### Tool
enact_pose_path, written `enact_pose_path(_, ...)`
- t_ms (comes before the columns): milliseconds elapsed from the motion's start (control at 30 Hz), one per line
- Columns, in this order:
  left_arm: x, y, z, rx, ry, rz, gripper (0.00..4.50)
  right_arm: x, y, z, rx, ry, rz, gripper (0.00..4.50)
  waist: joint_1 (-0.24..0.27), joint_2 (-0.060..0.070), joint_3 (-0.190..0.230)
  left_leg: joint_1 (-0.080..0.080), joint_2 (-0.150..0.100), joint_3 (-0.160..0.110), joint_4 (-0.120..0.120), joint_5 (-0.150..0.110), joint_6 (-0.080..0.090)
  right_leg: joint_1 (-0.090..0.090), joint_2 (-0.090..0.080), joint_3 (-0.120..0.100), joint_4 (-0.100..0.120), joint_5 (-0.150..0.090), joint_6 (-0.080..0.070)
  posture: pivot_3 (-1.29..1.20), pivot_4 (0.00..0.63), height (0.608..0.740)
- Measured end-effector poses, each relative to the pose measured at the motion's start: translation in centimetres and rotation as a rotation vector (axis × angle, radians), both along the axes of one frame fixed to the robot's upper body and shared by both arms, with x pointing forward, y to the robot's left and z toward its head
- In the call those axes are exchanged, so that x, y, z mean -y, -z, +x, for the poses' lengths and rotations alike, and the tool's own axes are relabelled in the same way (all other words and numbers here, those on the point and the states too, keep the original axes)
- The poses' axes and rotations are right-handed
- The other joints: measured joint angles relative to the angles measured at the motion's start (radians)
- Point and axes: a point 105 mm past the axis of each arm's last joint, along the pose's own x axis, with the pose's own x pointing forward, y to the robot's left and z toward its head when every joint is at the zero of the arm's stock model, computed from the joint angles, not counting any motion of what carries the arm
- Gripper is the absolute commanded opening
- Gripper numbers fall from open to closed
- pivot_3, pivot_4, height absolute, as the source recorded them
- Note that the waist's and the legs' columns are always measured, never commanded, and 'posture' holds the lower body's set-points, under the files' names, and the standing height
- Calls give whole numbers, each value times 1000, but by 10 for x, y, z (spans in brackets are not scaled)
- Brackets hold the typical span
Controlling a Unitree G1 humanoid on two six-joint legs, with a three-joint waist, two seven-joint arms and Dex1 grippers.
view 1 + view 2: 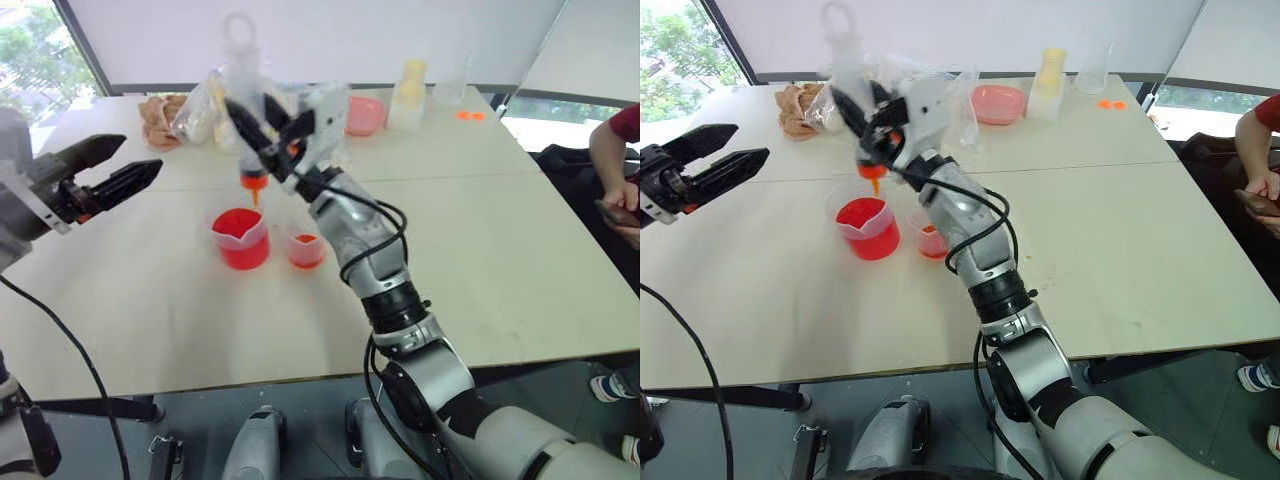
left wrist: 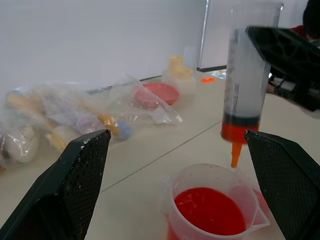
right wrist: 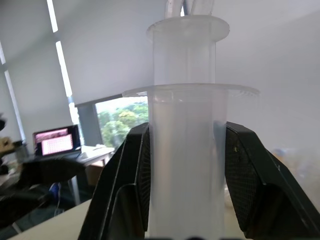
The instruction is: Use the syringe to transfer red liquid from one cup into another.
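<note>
My right gripper [image 1: 268, 130] is shut on the syringe [image 2: 247, 75], a clear barrel held upright with its plunger ring on top. Its orange tip [image 1: 254, 186] hangs just above the wide spouted cup [image 1: 241, 238], which holds much red liquid [image 2: 210, 210]. The smaller, narrower cup [image 1: 305, 248] stands right beside it, red low down. In the right wrist view both jaws press the barrel [image 3: 186, 190]. My left gripper [image 1: 112, 170] stands open, off to the left of the cups and above the table, with nothing between its fingers [image 2: 82, 165].
At the table's far edge lie clear plastic bags [image 2: 75, 120] of small items, a pink bowl [image 1: 998, 102], a yellow-topped bottle [image 1: 1049, 85] and a clear cup [image 1: 1093, 70]. A person's arm [image 1: 612, 160] shows at the right side.
</note>
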Motion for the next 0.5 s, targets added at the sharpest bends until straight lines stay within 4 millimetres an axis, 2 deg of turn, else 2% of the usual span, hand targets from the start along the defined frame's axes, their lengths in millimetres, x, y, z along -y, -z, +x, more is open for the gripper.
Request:
enact_pose_path(100,12,9,7,-22,30,-14,4485,26,-15,-1,31,64,6,1521,2,0,0,0,-1,0,0,0,0,0,0,0,0,0,0,0,150,740)
enact_pose_path(167,21,9,13,-21,56,-12,4485,41,-18,-5,44,102,-1,1521,4,0,0,0,-2,1,0,0,0,0,0,-1,0,0,0,0,150,740)
enact_pose_path(267,35,2,22,12,96,-7,4485,60,1,-4,-8,153,-30,1521,1,-1,0,0,-3,2,0,0,0,0,0,-1,0,0,0,0,150,740)
enact_pose_path(333,46,-3,28,29,130,1,4485,67,27,-1,-88,174,-58,1521,-2,0,0,0,-3,2,0,0,0,0,1,0,0,0,0,0,150,740)
enact_pose_path(400,58,-5,34,45,161,7,4485,68,40,0,-127,187,-76,1521,-7,0,0,0,-3,2,0,0,0,0,1,0,0,0,0,0,150,740)
enact_pose_path(500,71,-7,41,56,198,16,4485,66,44,-1,-129,196,-84,1521,-11,0,0,0,-1,2,0,0,0,-1,4,1,0,0,0,0,150,740)
